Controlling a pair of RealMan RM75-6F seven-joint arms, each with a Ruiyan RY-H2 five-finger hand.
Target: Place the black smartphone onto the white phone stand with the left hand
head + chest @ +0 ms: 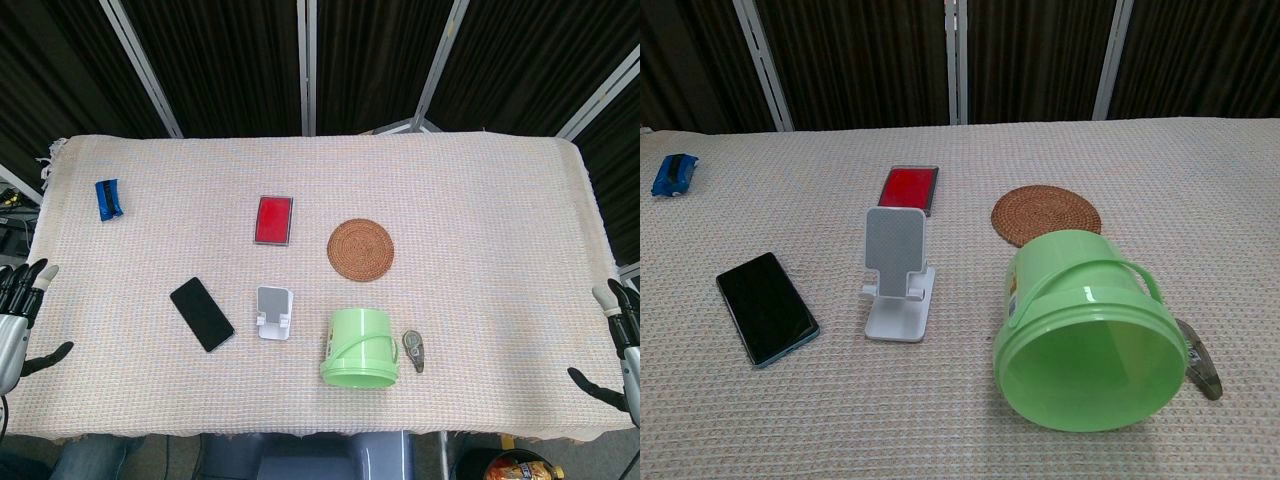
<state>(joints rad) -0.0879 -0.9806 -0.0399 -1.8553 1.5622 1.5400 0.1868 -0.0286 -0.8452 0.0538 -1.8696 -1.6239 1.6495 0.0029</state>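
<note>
Black smartphone (202, 314) flat on tabletop (480, 200), just left of white phone stand (274, 313), left hand (18, 310) released at edge, right hand (625, 335) released, both empty

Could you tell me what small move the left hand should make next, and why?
Probably reach the left hand inward over the flat black smartphone. That hand sits open at the table's left edge, holding nothing, while the phone lies untouched on the woven cloth, just left of the empty white plastic phone stand.
</note>
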